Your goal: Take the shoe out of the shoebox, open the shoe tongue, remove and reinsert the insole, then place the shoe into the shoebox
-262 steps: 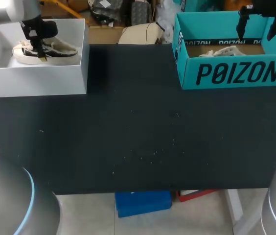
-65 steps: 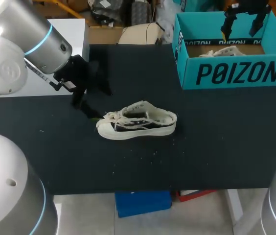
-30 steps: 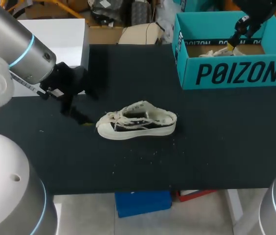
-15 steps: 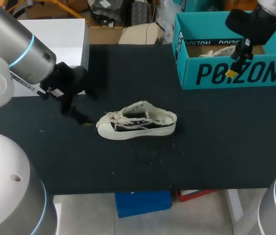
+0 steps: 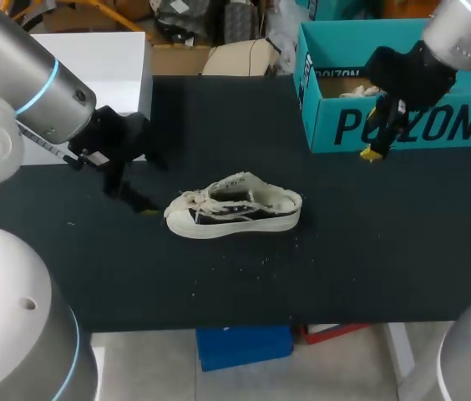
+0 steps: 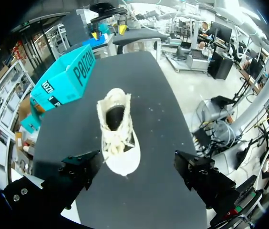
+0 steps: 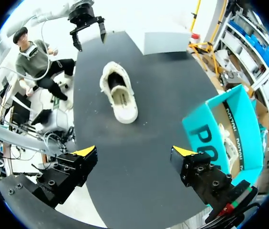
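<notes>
My left gripper (image 5: 134,197), at the shoe's (image 5: 234,206) nine o'clock, and right gripper (image 5: 380,138), at its two o'clock, are spread, empty; tugging the tongue (image 7: 123,99) unbraced could drag the shoe.

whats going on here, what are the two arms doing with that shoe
The shoe lies on its sole in the middle of the black table, out of the white shoebox, and neither arm is holding it. The left gripper hangs open just off the toe end. The right gripper is open and empty in front of the teal shoebox, which holds a second shoe. The tongue and insole steps look not yet begun.
</notes>
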Tool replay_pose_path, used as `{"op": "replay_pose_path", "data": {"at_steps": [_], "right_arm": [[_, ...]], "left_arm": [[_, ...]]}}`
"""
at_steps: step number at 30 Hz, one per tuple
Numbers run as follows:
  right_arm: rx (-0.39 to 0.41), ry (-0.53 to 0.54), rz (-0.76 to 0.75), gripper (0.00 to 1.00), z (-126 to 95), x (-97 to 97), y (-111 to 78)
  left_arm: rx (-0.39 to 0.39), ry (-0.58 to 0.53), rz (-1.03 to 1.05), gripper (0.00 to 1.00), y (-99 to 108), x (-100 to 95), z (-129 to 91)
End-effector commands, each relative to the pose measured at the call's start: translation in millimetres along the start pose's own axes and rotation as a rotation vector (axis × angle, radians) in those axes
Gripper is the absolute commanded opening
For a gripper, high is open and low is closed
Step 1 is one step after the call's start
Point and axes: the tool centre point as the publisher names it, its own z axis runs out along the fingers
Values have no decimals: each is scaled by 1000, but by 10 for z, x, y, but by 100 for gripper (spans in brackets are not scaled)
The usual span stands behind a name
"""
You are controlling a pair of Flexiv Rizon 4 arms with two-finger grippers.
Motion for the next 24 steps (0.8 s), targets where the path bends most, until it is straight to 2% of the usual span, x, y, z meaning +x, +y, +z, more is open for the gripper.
{"op": "replay_pose_path", "data": {"at_steps": [1, 3, 4, 17, 19, 24], "right_arm": [[-196, -240, -5, 100, 258, 409, -136], [-196, -208, -15, 100, 350, 434, -69], [-184, -133, -49, 100, 412, 433, -32], [-184, -133, -49, 100, 412, 433, -32], [-279, -122, -68, 100, 517, 439, -13], [-354, -102, -138, 100, 772, 406, 69]], "left_arm": [[-2, -3, 0, 100, 1, 8, 12], [-2, -3, 0, 100, 1, 8, 12], [-2, -3, 0, 100, 1, 8, 12], [-2, -3, 0, 100, 1, 8, 12], [-2, -3, 0, 100, 1, 8, 12], [-2, -3, 0, 100, 1, 8, 12]]}}
